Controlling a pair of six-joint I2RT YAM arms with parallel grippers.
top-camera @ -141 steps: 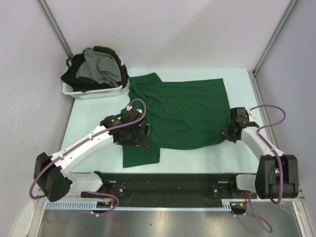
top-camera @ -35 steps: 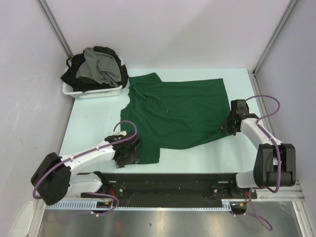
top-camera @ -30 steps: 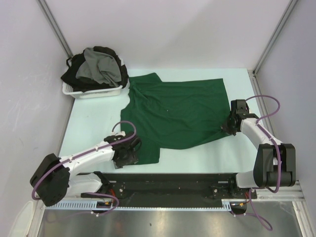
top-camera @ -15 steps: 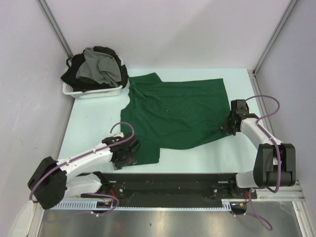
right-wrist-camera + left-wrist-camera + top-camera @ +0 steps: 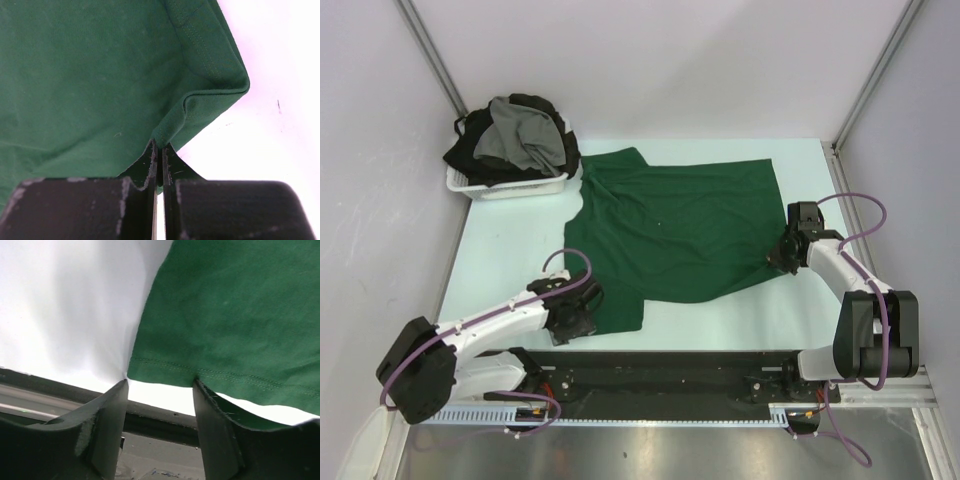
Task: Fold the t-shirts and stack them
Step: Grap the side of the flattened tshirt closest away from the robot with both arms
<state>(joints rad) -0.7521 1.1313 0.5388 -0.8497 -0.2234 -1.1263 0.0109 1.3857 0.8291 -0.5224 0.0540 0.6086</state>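
The dark green t-shirt (image 5: pixel 680 225) lies spread across the middle of the tabletop (image 5: pixel 510 250), and the grey t-shirt (image 5: pixel 525 135) and black t-shirts (image 5: pixel 470 158) are heaped in the white basket (image 5: pixel 510 187) at the far left corner. The left claw (image 5: pixel 160 385) sits low at the green shirt's near left corner, its 2 fingers apart with the stitched hem between their tips. The right claw (image 5: pixel 160 149) is closed, pinching a raised fold at the shirt's right edge.

bright, even light, blown-out whites
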